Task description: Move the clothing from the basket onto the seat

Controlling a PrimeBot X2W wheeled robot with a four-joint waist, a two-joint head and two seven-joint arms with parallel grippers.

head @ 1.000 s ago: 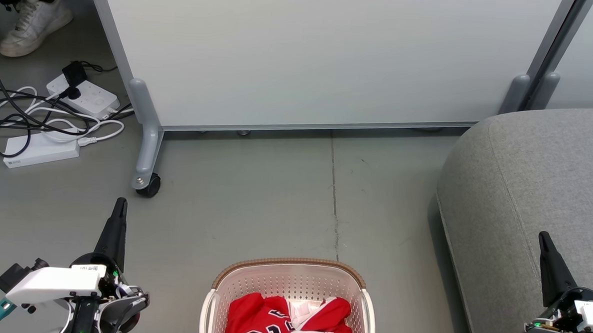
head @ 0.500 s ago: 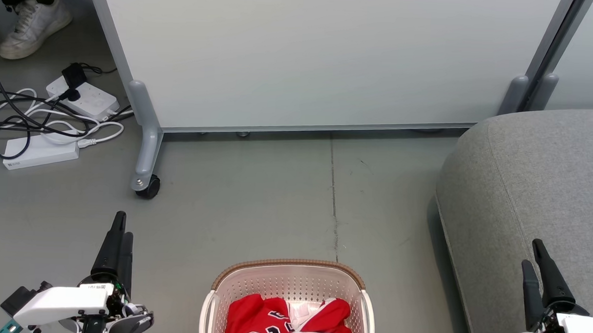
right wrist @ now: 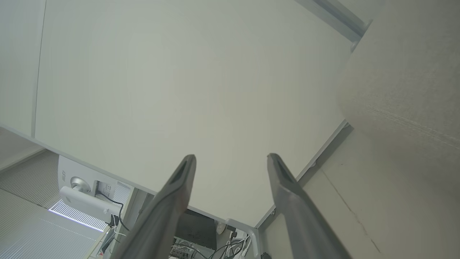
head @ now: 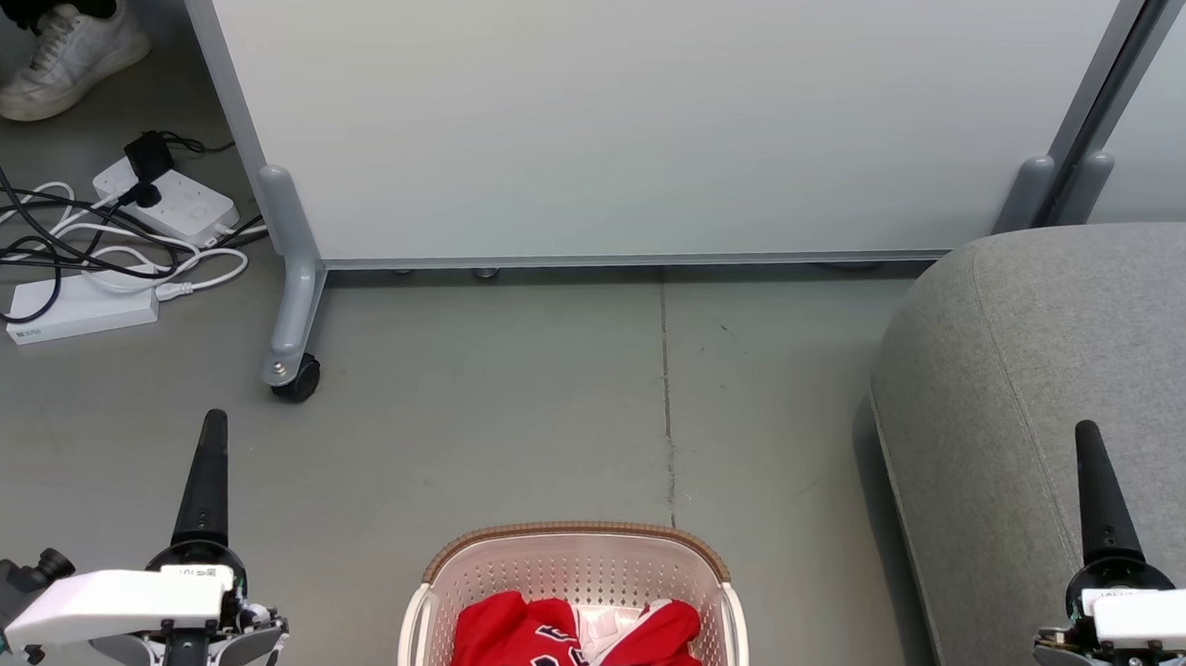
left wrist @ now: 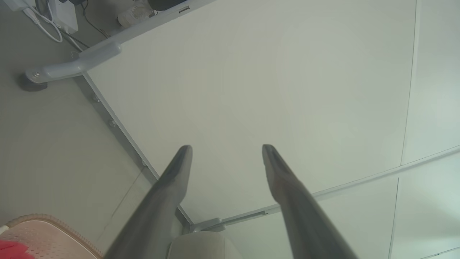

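The left claw is spread wide and holds nothing. The right claw is spread wide too, by the grey seat. The red clothing lies in the basket, between both claws and touching neither

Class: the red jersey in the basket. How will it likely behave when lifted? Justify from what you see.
The clothing lies crumpled in folds, so it is probably floppy and would drape from a pinch point. It looks like thin fabric, so likely light for its size. Sitting below the rim of the basket, trailing parts might catch there.
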